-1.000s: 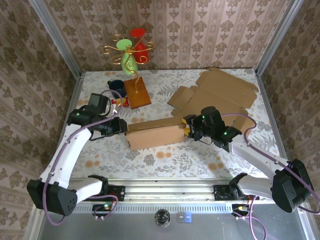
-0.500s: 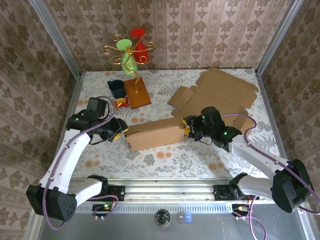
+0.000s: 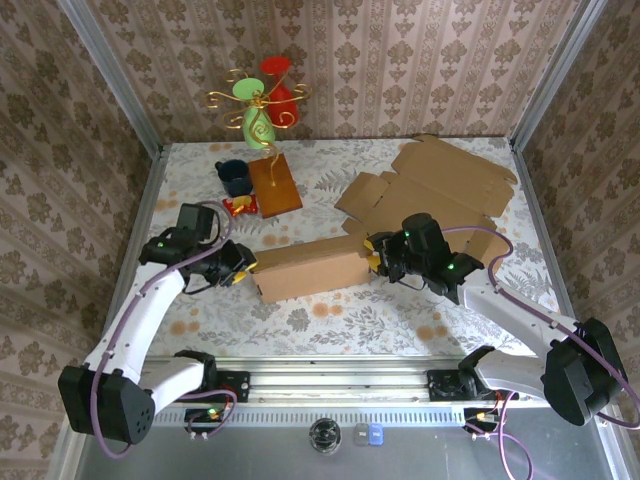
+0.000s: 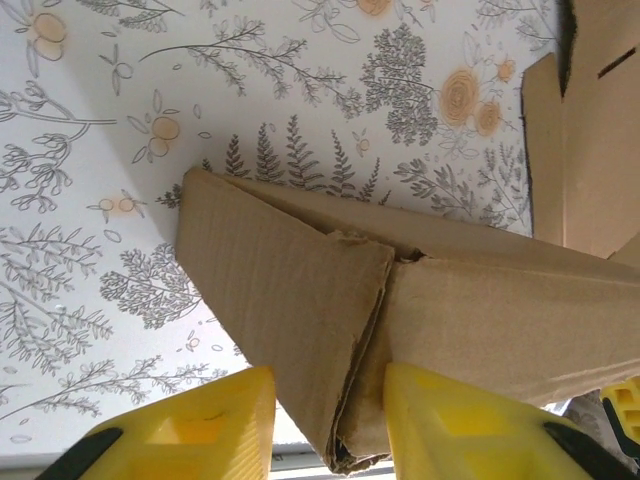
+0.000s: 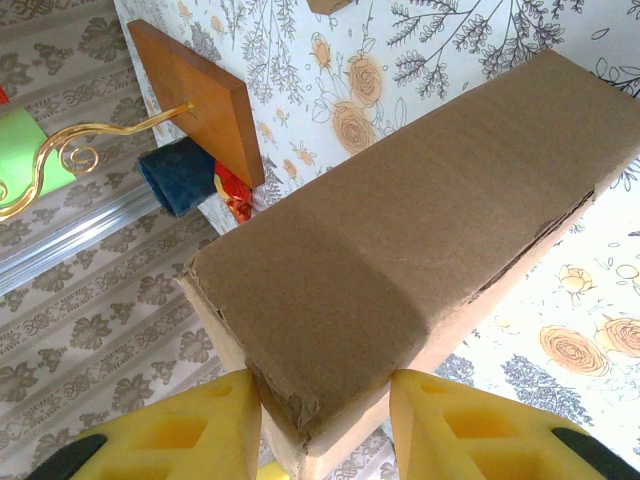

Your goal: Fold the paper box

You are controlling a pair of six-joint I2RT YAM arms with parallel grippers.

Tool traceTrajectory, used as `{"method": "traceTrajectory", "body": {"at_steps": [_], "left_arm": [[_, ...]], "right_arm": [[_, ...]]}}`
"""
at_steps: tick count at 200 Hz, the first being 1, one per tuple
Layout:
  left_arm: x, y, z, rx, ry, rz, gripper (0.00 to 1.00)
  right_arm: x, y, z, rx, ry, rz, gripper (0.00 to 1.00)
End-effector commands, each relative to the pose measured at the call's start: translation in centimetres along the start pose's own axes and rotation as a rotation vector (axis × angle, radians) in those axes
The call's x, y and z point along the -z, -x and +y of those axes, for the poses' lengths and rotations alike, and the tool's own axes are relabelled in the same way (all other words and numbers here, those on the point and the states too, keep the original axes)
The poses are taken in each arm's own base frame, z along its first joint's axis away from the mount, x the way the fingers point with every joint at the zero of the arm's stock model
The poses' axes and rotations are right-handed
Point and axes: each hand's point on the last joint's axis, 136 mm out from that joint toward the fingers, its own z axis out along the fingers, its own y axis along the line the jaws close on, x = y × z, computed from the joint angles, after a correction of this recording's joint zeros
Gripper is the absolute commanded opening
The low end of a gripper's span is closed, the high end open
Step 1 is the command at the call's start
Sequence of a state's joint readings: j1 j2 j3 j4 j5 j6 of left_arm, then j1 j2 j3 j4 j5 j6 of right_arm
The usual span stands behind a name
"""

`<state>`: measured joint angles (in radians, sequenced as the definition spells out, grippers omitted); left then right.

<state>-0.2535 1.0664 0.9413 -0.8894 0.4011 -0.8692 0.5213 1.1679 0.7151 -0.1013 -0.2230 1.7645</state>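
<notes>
Counter [image 3: 330, 325], floral-patterned, arm bases at its near edge. Paper box [image 3: 310, 268], long, brown, lying across mid-counter. Left tool [image 3: 243, 270] part open at the box's left end flap. Right tool [image 3: 372, 257] clamped on its right end corner. Flat cardboard blank [image 3: 440, 185] behind, to the right. Wooden base [image 3: 274, 186] bearing a gilt wire stand, far left; dark blue cup [image 3: 233, 177] just beside it.

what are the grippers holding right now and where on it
Only the right gripper holds the paper box, by its right end; left gripper is part open at its left end.
</notes>
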Motion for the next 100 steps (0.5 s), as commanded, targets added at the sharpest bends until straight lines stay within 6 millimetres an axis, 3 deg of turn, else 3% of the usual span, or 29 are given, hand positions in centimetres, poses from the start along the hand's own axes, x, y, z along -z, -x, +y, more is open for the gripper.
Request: {"method": "traceTrajectory", "body": {"at_steps": [1, 31, 72, 100], "left_arm": [[-1.4, -1.1, 1.8, 0.012, 0.035, 0.048, 0.31], [-1.6, -1.2, 2.4, -0.027, 0.048, 0.045, 0.23], [-0.9, -0.7, 2.1, -0.131, 0.037, -0.015, 0.17], [-0.9, -0.6, 1.5, -0.17, 0.017, -0.027, 0.16]], "right_arm": [[-0.4, 1.3, -5.9, -0.048, -0.204, -0.041, 0.38], [-0.1, 1.3, -5.4, -0.049, -0.195, -0.035, 0.44], [2.0, 1.9, -1.4, 0.048, -0.178, -0.046, 0.67], [2.5, 1.9, 0.7, 0.019, -0.109, -0.012, 0.75]]}}
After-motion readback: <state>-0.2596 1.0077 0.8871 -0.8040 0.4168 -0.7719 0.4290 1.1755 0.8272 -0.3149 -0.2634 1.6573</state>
